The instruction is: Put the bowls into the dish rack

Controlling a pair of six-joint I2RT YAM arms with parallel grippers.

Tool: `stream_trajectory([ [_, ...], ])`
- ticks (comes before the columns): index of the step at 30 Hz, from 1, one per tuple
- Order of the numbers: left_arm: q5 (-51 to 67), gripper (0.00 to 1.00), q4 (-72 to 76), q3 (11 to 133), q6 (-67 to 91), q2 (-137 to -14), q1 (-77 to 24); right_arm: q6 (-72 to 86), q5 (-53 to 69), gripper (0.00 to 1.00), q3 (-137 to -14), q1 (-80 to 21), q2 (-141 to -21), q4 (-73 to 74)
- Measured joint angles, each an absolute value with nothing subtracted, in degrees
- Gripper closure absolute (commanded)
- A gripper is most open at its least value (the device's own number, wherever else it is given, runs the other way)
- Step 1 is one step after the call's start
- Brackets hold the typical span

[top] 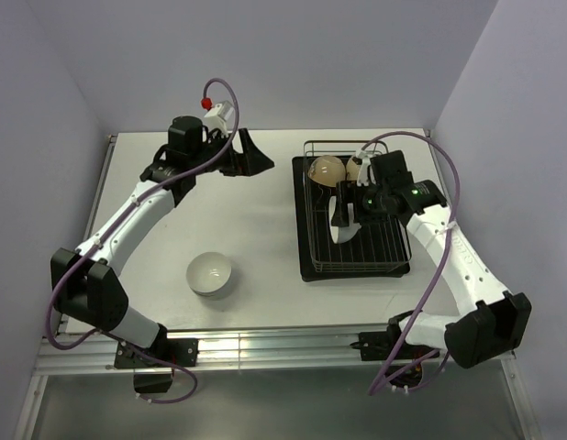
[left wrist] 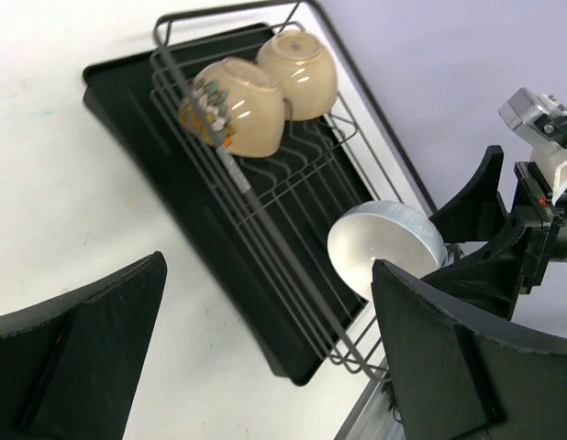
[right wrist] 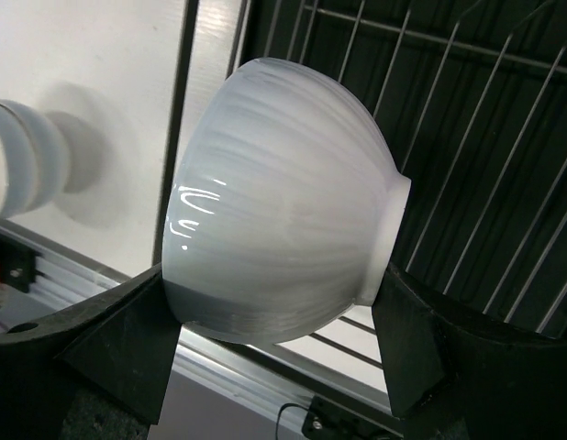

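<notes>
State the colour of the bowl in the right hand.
White bowl; clearest in the right wrist view.

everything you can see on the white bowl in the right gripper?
The white bowl is glossy and ceramic-looking, with faint vertical ribbing outside and a short foot ring. It is tipped on its side, clamped between the fingers of the right gripper, one by the rim and one by the foot. It hangs over the wires of the dish rack; whether it touches them is unclear.
</notes>
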State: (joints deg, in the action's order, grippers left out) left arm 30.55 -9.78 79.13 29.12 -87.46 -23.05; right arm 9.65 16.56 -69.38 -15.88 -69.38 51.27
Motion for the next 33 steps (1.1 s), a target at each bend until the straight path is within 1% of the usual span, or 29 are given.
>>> stream_trajectory([
  [11, 30.1, 0.00, -12.0, 76.1, 28.1, -84.9, -21.5, 9.3, 8.3, 1.00, -69.4, -20.0, -74.5, 51.7],
  [33, 30.1, 0.01, -12.5, 73.1, 26.6, -82.0, -18.9, 9.8, 2.1, 1.00, -69.4, -24.6, -80.0, 50.6],
])
